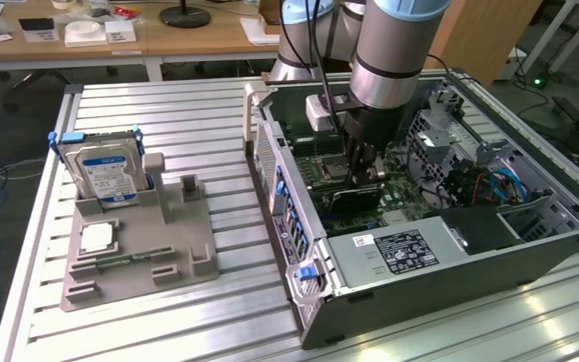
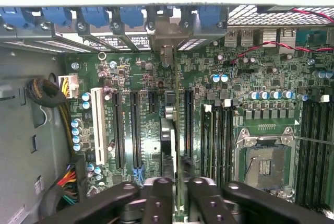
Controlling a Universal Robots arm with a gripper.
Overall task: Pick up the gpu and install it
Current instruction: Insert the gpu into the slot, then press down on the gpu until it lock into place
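The gpu (image 1: 355, 199) is a thin dark card standing on edge inside the open computer case (image 1: 451, 283), low over the green motherboard (image 1: 410, 197). My gripper (image 1: 362, 178) reaches straight down into the case on top of it. In the wrist view the gpu (image 2: 168, 140) shows edge-on, running along a black expansion slot toward the metal bracket row at the case's rear wall (image 2: 167, 46). My gripper (image 2: 180, 195) has its two black fingers (image 2: 156, 200) close on either side of the card's edge, shut on it.
A grey parts fixture (image 1: 139, 253) on the slatted table at the exterior view's left holds a silver hard drive (image 1: 106, 172). The case also holds a power supply (image 1: 400, 253), the CPU socket (image 2: 266, 164), memory slots (image 2: 318, 151), a white slot (image 2: 97, 125) and cable bundles (image 2: 47, 96).
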